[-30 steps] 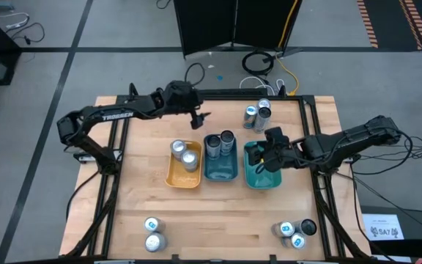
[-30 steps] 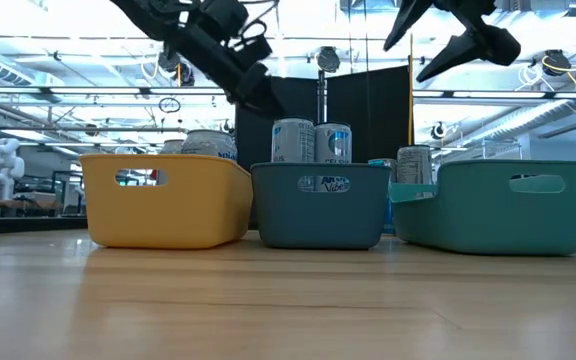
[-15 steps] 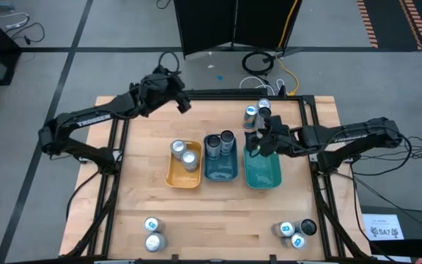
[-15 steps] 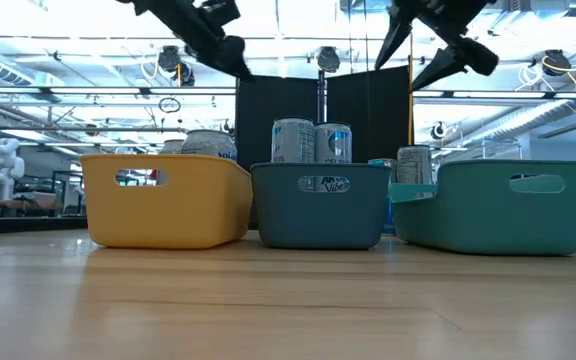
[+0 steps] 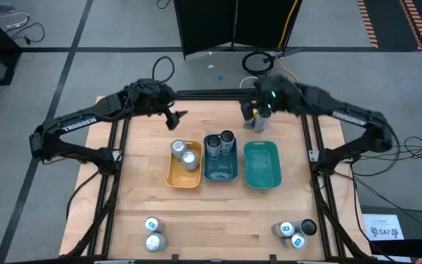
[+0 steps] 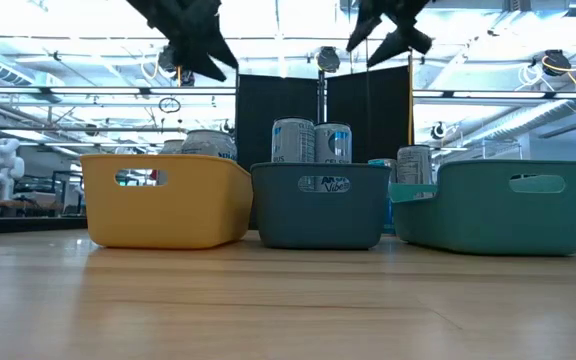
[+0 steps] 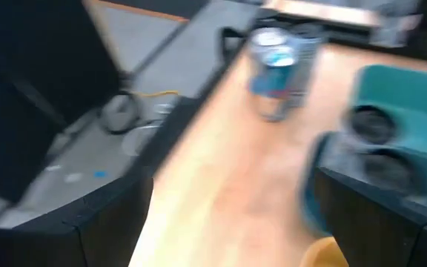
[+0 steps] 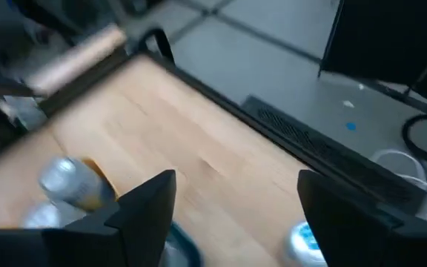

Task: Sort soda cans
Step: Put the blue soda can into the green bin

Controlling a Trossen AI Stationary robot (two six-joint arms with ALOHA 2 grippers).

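Moved since before: my right gripper (image 5: pixel 255 111) has left the green tray (image 5: pixel 262 166) and swung to 12 o'clock, above the three cans at the far edge (image 5: pixel 259 117); my left gripper (image 5: pixel 173 117) has pulled back toward 10 o'clock.
Right gripper state: fingers spread apart, nothing between them, seen in my right wrist view.
Left gripper state: fingers spread wide, empty, hanging over bare wood at 11 o'clock of the yellow tray (image 5: pixel 184 167).
Writing: "TROSSEN" in white along my left arm (image 5: pixel 79 125); a white sheet on the floor at 4 o'clock (image 5: pixel 384 227) has print I cannot read; the can labels are too small to read.
Yellow tray: two silver-topped cans (image 5: pixel 184 153).
Blue tray (image 5: pixel 220 159): two cans (image 5: pixel 220 143) at its far end, standing tall above the rim in the low view.
Green tray: nothing seen inside from above.
Loose cans: two at 7 o'clock near the front edge (image 5: pixel 153 233); three at 5 o'clock (image 5: pixel 294 232), one with a dark top, two with blue markings.
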